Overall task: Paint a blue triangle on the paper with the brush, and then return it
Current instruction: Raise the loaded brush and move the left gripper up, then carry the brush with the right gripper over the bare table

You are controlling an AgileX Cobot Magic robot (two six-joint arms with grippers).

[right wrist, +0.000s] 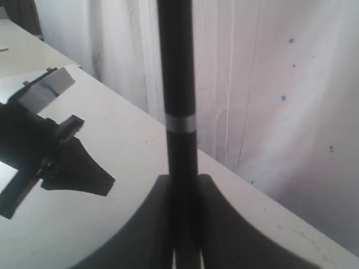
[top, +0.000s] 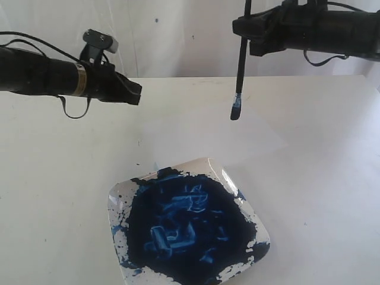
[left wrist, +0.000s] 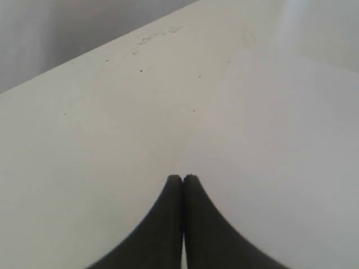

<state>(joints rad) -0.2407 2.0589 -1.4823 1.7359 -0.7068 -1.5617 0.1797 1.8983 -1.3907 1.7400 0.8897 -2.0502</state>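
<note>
Your right hand (top: 243,31) pinches brush (top: 240,68) upright above paper (top: 261,139); your left hand (top: 135,92) pressed together, empty. Plate (top: 117,199) on tabletop (top: 47,178) holds thick dark blue paint (top: 184,231), smeared to rim.

The square white plate of dark blue paint (top: 117,205) sits on the flat white table (top: 47,202), near us, in the middle. The thin white paper sheet (top: 196,135) lies on the table just behind the plate. The long black-handled brush (top: 240,65) hangs upright over the paper's right part, held in the right gripper (top: 244,27). The left gripper (top: 136,92) is up in the air on the left.
</note>
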